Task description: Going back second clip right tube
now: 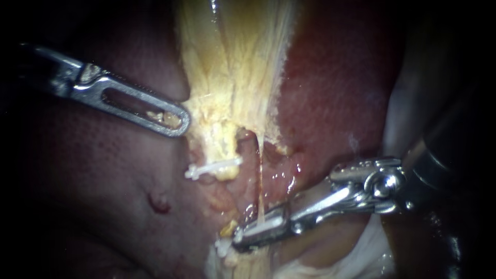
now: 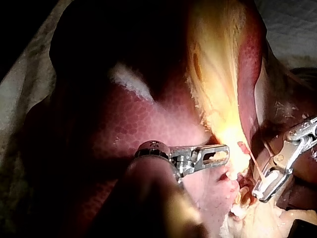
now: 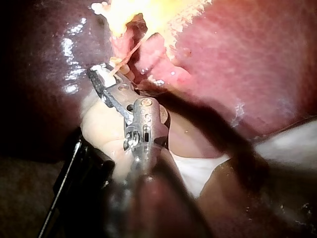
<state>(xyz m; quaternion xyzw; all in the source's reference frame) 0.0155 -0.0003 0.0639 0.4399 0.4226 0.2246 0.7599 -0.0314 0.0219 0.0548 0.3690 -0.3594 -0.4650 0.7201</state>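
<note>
Jaws of my right instrument (image 1: 243,236) grip a white clip (image 1: 268,223) across the thin right tube (image 1: 260,178)

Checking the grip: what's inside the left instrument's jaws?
Yellow tissue shows through the slot of the left instrument, gripped between its jaws. How deep it reaches is covered by metal.

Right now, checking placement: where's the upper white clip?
Endoscope view: the upper white clip crosses the yellow tissue's lower end, below the left instrument, above-left of the right instrument.
</note>
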